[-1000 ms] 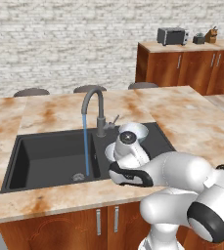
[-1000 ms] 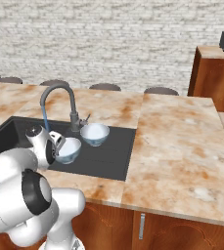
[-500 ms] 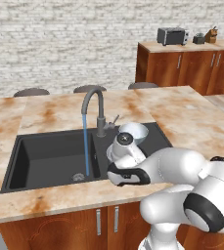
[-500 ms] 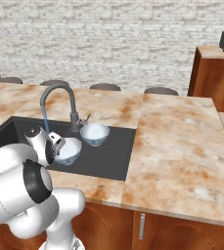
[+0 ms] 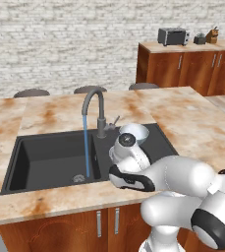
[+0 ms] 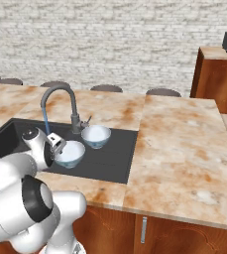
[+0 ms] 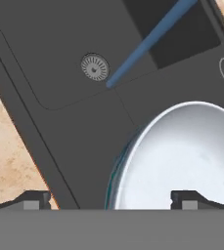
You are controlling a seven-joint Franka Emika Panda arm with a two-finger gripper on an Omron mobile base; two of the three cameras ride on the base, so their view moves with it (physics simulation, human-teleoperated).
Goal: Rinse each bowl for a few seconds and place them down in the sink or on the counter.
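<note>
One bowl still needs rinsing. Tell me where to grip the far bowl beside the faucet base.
Grip the far bowl by its thin rim, on the edge facing the robot. It sits upright and open-topped on the drainboard, so come from above with one finger inside the wall, one outside. The near bowl crowds its left.

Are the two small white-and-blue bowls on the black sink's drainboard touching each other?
Apart. In the right base view a dark strip of the black sink shows between the nearer small white-and-blue bowl and the farther one.
</note>
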